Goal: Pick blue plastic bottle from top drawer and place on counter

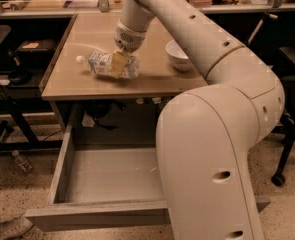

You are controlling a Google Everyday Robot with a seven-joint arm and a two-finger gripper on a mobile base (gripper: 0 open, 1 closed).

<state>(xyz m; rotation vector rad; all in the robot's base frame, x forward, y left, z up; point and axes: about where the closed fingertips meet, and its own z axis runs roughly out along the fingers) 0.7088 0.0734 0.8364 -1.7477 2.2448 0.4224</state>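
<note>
Over the counter (82, 36), the claw (119, 64) is opening around the blue plastic bottle (100, 64), lying sideways, cap leftward.

Nothing is showing clearly enough to be read as a word, brand or number. The blue plastic bottle (106, 68), lying on the left part of the counter (87, 34), is carrying a pale blue-and-white printed label (98, 62), but its print is coming out illegible. The gripper (119, 64) is opening around the bottle's middle and covering part of that label.
</note>
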